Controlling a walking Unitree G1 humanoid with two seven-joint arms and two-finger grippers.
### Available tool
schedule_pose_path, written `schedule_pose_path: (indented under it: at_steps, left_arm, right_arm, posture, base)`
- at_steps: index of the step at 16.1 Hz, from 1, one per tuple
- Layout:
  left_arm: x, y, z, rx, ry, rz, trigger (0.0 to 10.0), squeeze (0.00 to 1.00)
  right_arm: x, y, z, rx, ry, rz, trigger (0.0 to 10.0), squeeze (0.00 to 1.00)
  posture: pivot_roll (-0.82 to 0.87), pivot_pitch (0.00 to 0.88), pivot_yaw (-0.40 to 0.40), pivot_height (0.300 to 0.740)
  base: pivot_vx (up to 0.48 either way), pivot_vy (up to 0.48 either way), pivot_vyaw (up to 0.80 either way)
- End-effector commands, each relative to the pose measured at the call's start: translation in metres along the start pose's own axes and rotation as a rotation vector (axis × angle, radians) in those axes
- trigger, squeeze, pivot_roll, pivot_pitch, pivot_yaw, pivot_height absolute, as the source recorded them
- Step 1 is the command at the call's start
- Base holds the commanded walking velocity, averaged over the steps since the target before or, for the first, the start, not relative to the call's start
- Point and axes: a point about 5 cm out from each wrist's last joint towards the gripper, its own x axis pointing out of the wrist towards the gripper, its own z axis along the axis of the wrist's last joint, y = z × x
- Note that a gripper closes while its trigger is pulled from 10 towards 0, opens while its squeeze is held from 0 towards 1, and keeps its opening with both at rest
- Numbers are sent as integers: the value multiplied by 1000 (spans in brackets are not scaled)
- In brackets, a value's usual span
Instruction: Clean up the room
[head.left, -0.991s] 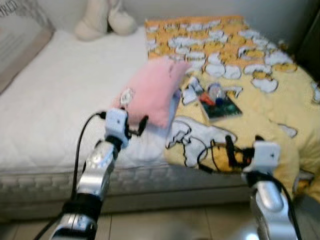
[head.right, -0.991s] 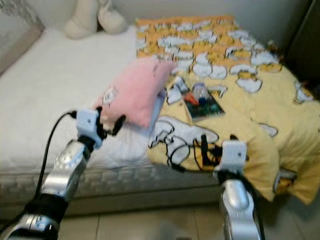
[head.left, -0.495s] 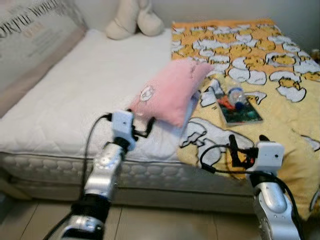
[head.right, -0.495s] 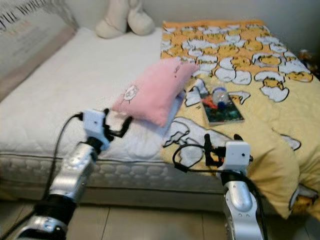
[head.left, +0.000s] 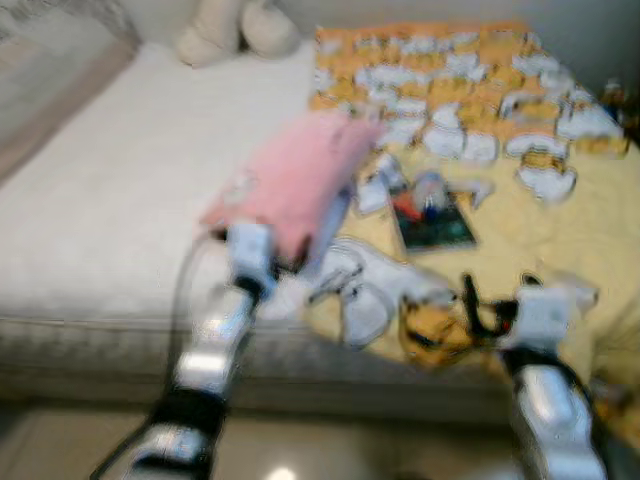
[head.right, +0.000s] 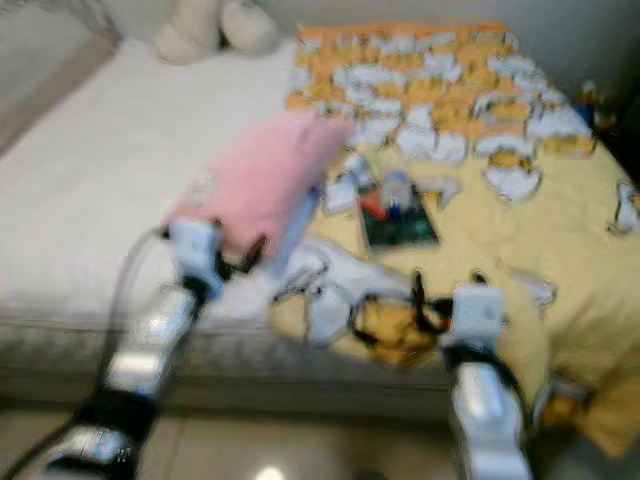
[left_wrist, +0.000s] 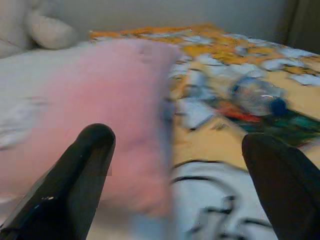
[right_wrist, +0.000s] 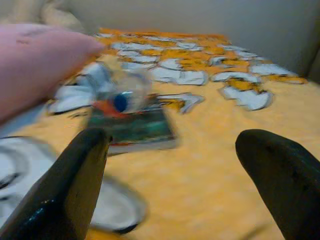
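Bed holds pink pillow, bottle on book

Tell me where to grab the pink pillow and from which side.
Probably the near corner of the pink pillow, which hangs toward the bed edge. Come in from the front with the left hand, already open just before it. That end looks soft and thin enough for the fingers to pinch.
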Motion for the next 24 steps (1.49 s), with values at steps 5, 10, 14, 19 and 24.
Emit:
schedule_pose_path:
  at_steps: [5,10,14,19,24]
  left_arm:
    - [-2,20,12,-21,-48,63,10000,0]
    - [-1,17,12,-6,-41,34,10000,0]
    - [0,14,13,9,-41,13,10000,0]
    - [0,13,18,17,-63,-2,10000,0]
    - [-8,14,30,63,-115,-66,10000,0]
  right_arm:
    - [9,9,11,23,-36,20,10000,0]
    - [9,9,7,30,-28,15,10000,0]
    - [11,9,7,40,-25,6,10000,0]
    - [17,2,10,60,-33,-28,10000,0]
    - [66,3,41,108,-85,-28,10000,0]
  posture:
    - [-195,0,100,740]
    - [-192,0,106,740]
    - [-192,0,106,740]
    - [-180,0,108,740]
    - [-97,0,112,740]
  base:
    - [382,0,0]
    - [480,0,0]
    - [480,0,0]
    - [480,0,0]
    - [96,0,0]
